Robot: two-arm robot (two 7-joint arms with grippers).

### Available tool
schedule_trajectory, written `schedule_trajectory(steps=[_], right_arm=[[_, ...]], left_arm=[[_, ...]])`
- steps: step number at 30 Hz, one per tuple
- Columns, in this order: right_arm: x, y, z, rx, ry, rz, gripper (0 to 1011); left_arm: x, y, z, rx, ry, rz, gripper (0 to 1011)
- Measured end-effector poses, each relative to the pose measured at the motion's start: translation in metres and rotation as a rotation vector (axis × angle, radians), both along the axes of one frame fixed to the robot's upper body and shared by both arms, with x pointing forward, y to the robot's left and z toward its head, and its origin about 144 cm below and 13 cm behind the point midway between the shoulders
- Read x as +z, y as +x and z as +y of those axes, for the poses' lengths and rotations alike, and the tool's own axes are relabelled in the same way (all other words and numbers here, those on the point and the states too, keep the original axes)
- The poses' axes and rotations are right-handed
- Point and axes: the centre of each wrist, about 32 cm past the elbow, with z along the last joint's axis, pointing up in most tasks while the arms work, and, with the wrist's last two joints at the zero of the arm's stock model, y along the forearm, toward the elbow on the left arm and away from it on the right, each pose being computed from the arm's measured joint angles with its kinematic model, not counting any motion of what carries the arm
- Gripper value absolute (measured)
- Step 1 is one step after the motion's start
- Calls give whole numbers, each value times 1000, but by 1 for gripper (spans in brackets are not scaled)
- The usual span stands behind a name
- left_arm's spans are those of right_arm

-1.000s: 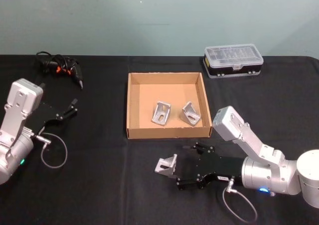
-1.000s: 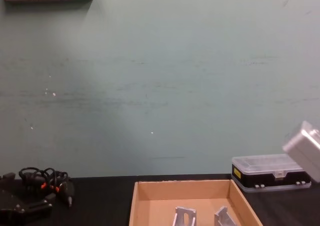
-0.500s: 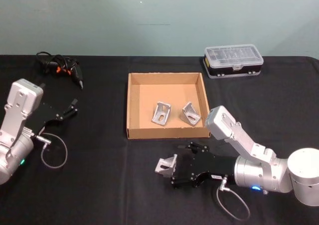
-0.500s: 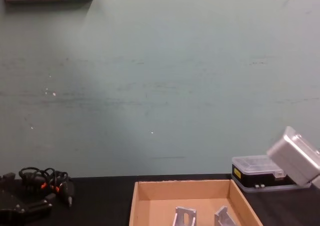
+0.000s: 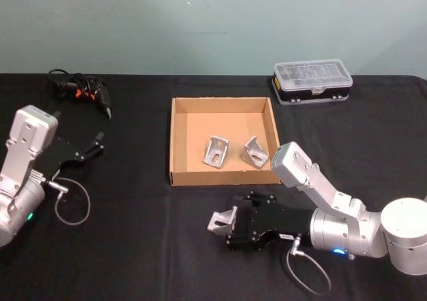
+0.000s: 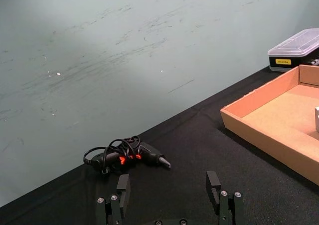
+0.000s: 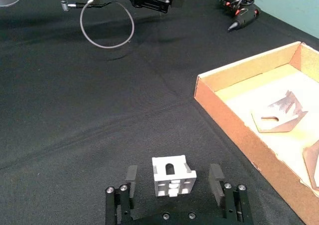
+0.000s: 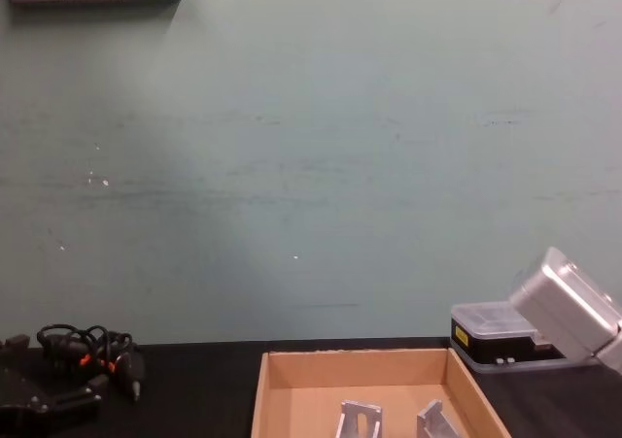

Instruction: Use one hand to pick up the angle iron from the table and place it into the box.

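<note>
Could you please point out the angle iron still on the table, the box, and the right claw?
angle iron (image 7: 173,175): right wrist view, its pale slotted face.
box (image 5: 221,178): head view, the near cardboard wall.
right claw (image 7: 173,179): right wrist view, midway between its open fingertips, which flank the angle iron.

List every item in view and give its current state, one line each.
Angle iron: on the table, between the open fingers of the right pincer, not gripped.
Box: lidless, holding two angle irons.
Organiser case: lid closed.
Left pincer: open, empty, parked.
</note>
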Motion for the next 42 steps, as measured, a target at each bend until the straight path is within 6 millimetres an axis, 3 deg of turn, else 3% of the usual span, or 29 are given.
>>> schedule_trajectory(steps=[9,10,14,15,26,42], right_arm=[[-1,-1,0,-2,1,3,691],[-1,-1,0,-2,1,3,628],[-2,-2,0,-2,2,3,539],[-2,-2,0,-2,3,4,461],[0,-5,-1,-15,16,-8,456],[44,-5,-4,-201,122,-166,456]], left_arm=[[0,0,0,0,0,0,1000],[0,0,0,0,0,0,1000],[0,0,0,0,0,0,1000],[0,0,0,0,0,0,1000],[0,0,0,0,0,0,1000],[0,0,0,0,0,0,1000]])
